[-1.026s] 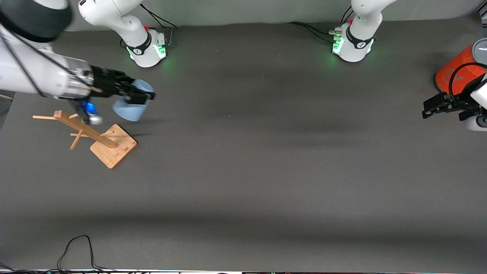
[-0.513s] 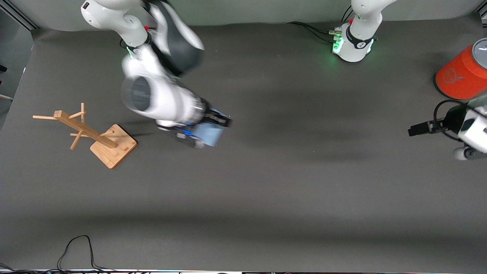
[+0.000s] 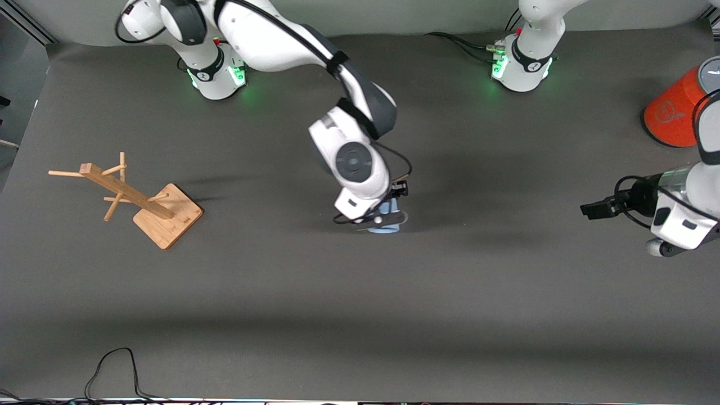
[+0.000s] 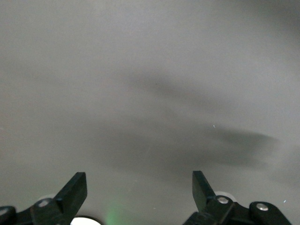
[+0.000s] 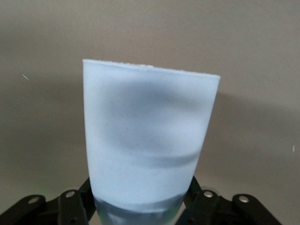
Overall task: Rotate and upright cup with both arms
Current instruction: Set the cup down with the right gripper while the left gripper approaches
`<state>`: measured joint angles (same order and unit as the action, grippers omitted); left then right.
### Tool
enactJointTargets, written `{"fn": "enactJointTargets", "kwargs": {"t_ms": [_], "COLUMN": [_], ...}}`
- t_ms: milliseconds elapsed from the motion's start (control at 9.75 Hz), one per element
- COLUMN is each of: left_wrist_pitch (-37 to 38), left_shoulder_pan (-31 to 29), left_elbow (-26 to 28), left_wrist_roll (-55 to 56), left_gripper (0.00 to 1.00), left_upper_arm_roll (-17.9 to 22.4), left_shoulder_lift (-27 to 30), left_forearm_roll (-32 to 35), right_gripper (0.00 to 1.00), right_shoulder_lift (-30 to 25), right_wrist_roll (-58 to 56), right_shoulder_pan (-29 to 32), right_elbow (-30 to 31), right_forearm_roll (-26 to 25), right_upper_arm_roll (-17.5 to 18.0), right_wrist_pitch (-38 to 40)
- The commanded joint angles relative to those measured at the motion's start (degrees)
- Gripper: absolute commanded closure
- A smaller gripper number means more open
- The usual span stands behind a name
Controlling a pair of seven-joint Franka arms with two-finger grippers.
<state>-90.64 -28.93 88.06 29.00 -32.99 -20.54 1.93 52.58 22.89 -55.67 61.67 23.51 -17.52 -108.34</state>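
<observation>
The light blue cup (image 3: 386, 227) is held in my right gripper (image 3: 389, 215) over the middle of the table, low above the mat. In the right wrist view the cup (image 5: 147, 136) fills the middle of the frame. The gripper (image 5: 140, 199) is shut on its narrower end, and its wider end points away from the fingers. My left gripper (image 3: 592, 209) hangs over the left arm's end of the table, pointing toward the middle. In the left wrist view it (image 4: 139, 187) is open and empty, with only grey mat between its fingers.
A wooden peg rack (image 3: 138, 198) on a square base stands at the right arm's end of the table. A large orange cylinder (image 3: 672, 112) with a grey top stands at the left arm's end. A black cable (image 3: 112, 365) lies by the near edge.
My right arm has swung the cup from beside the wooden rack to the table's middle. My left gripper has moved away from the orange cylinder toward the middle.
</observation>
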Motion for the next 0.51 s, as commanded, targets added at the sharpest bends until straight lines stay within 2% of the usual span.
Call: {"fn": "enactJointTargets", "kwargs": {"t_ms": [0, 205, 308, 410], "left_wrist_pitch": [0.0, 0.2, 0.6, 0.5], "left_shoulder_pan": [0.6, 2.9, 4.0, 5.9], "left_elbow": [-1.4, -1.4, -1.4, -1.7], "left_wrist_roll": [9.4, 12.9, 16.3, 18.7], "left_gripper": [0.00, 0.00, 0.00, 0.00], "left_upper_arm_roll": [-0.1, -0.1, -0.1, -0.1], "left_shoulder_lift": [-4.5, -6.8, -7.9, -9.1], "left_forearm_roll": [-0.5, -0.7, -0.5, -0.5], "right_gripper": [0.74, 0.74, 0.67, 0.65], "right_shoulder_lift": [5.1, 7.7, 8.8, 9.8], "right_wrist_roll": [-6.9, -6.4, -5.0, -4.0], "right_shoulder_pan": [-2.8, -4.1, -4.4, -5.1], "right_elbow": [-3.0, -3.0, -3.0, -3.0], "right_forearm_roll": [-7.3, -8.5, -8.5, -8.6], "right_upper_arm_roll": [-0.6, -0.4, -0.4, -0.4], "right_wrist_pitch": [-2.6, -6.3, -8.9, -10.0]}}
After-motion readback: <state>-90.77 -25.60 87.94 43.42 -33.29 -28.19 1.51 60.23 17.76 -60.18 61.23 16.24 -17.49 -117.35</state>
